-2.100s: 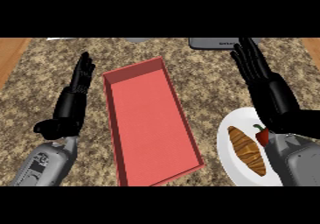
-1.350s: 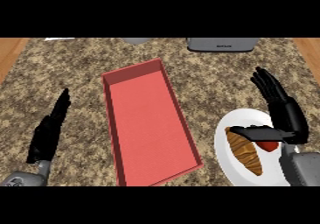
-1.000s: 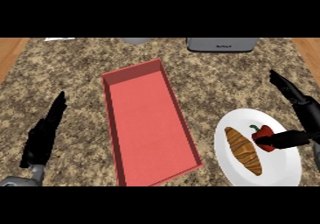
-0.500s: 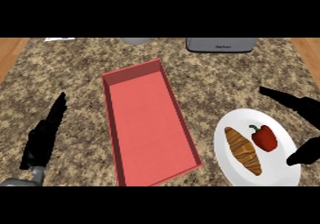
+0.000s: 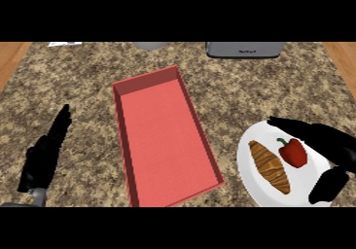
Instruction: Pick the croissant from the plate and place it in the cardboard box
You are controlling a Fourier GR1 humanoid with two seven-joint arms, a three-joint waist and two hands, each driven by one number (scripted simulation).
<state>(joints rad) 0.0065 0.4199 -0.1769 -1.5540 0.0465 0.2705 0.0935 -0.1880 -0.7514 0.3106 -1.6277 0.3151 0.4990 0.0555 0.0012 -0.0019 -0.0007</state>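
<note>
**Croissant on plate, not held; both hands open**

Left side: the left hand (image 5: 46,154) shows above the speckled counter (image 5: 80,82), near the left edge. Its fingers are straight and point toward the far side. It holds nothing and stands apart from the box.

Centre: the cardboard box (image 5: 163,141), red inside and open at the top, lies on the counter with its long side running from near to far, slightly angled. Nothing lies in it.

Right side: a white plate (image 5: 299,182) sits just right of the box's near end. The croissant (image 5: 271,166) lies on the plate's left half, and a red pepper (image 5: 293,151) lies just beside it on the right.

The right hand (image 5: 335,143) is spread at the plate's right side. Its fingers reach over the far rim and its thumb shows over the near right rim. It is open and grips nothing, clear of the croissant.

Far edge: a grey appliance (image 5: 243,49) stands on the counter.
</note>
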